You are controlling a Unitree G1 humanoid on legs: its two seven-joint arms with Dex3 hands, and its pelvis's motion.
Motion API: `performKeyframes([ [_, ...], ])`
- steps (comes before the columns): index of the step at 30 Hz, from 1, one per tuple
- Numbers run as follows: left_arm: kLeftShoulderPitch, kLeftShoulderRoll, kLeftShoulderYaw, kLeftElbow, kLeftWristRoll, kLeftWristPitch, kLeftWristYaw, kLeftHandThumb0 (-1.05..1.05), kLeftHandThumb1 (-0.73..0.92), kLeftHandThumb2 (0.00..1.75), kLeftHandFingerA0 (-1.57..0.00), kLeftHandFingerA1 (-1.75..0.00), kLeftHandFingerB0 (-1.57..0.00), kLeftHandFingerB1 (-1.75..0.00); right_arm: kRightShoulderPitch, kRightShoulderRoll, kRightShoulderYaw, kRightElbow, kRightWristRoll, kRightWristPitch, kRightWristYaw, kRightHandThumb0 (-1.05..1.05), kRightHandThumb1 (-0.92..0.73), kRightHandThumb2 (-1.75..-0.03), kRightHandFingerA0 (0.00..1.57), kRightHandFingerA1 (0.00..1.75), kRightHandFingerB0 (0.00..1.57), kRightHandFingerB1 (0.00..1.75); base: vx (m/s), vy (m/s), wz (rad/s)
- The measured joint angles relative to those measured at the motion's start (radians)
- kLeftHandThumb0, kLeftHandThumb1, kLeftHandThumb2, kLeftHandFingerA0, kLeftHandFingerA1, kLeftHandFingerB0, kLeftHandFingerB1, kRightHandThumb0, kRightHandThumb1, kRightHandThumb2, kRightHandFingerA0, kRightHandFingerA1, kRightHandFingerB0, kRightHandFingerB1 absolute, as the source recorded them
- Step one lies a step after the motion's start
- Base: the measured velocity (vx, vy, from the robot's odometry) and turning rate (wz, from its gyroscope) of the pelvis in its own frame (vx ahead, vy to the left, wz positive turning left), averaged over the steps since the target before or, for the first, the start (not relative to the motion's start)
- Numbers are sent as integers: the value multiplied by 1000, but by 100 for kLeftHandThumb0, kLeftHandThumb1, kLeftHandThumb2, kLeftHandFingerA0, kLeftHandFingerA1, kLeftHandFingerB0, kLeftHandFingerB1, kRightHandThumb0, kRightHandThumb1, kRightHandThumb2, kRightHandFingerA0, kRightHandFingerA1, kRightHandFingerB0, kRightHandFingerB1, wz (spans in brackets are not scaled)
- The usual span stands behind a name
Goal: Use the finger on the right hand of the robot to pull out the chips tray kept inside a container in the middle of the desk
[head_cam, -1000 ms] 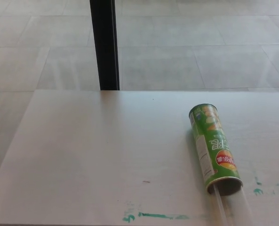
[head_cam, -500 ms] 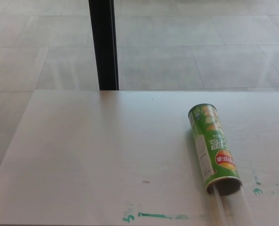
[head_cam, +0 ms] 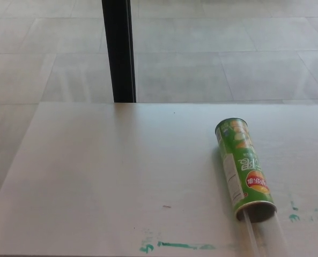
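A green chips can (head_cam: 244,168) lies on its side on the right part of the pale desk (head_cam: 110,176), its length running from far to near. Its closed end points away and its open mouth faces the near edge. A clear plastic tray (head_cam: 263,233) sticks out of that mouth and reaches toward the near edge of the desk, partly out of the can and running off the bottom of the view, so its full length cannot be seen.

Neither robot hand shows, so whether they are released, clenched or grasping anything cannot be told.

Green paint smears (head_cam: 175,246) mark the desk near its front edge, left of the can's mouth, and a few smaller green dabs (head_cam: 294,217) sit just right of the mouth. Beyond the desk's far edge is a tiled floor (head_cam: 228,53), with a black post (head_cam: 119,51) standing upright left of centre.

Compared with half a second and a second ago, nothing has changed: the can, the tray and the smears lie in the same places, apart from a tiny shift of the whole view.
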Motion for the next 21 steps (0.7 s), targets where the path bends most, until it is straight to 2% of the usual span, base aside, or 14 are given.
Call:
performKeyframes([
  [21, 1, 0, -1, -1, 0, 0, 7, -47, 72, 61, -57, -63, -59, -55, -12, -13, 21, 38, 13, -21, 6, -22, -69, -60, 68, 63, 43, 43, 0, 0, 0],
])
